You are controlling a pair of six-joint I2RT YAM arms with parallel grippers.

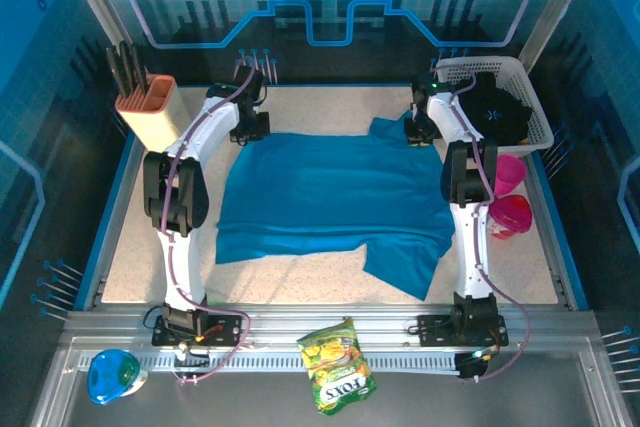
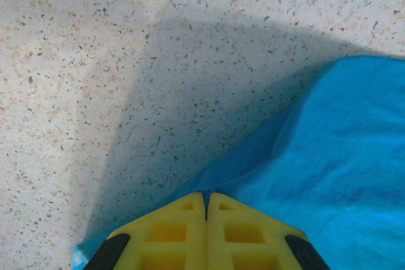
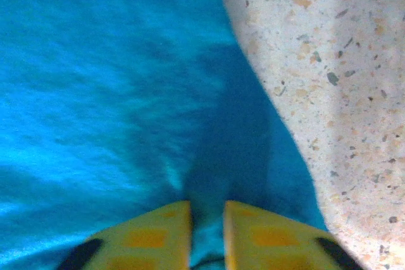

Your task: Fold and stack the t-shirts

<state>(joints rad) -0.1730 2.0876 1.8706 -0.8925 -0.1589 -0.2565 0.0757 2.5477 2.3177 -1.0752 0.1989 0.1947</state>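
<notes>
The large teal-blue t-shirt (image 1: 330,197) lies spread flat on the speckled table, with a flap hanging toward the near right. My left gripper (image 1: 248,132) sits at its far left corner. In the left wrist view its yellow jaws (image 2: 207,199) are shut on the edge of the teal t-shirt (image 2: 342,156). My right gripper (image 1: 418,133) is at the far right corner. In the right wrist view it (image 3: 207,210) is closing on a fold of the teal t-shirt (image 3: 95,93). The black t-shirt (image 1: 500,107) lies bunched in the white basket (image 1: 540,127) at the back right.
Two pink cups (image 1: 510,195) stand right of the right arm. A knife block (image 1: 148,107) is at the back left. A green snack bag (image 1: 336,362) and a blue object (image 1: 110,375) rest on the near metal rail. Bare table (image 1: 300,277) lies near the shirt's front edge.
</notes>
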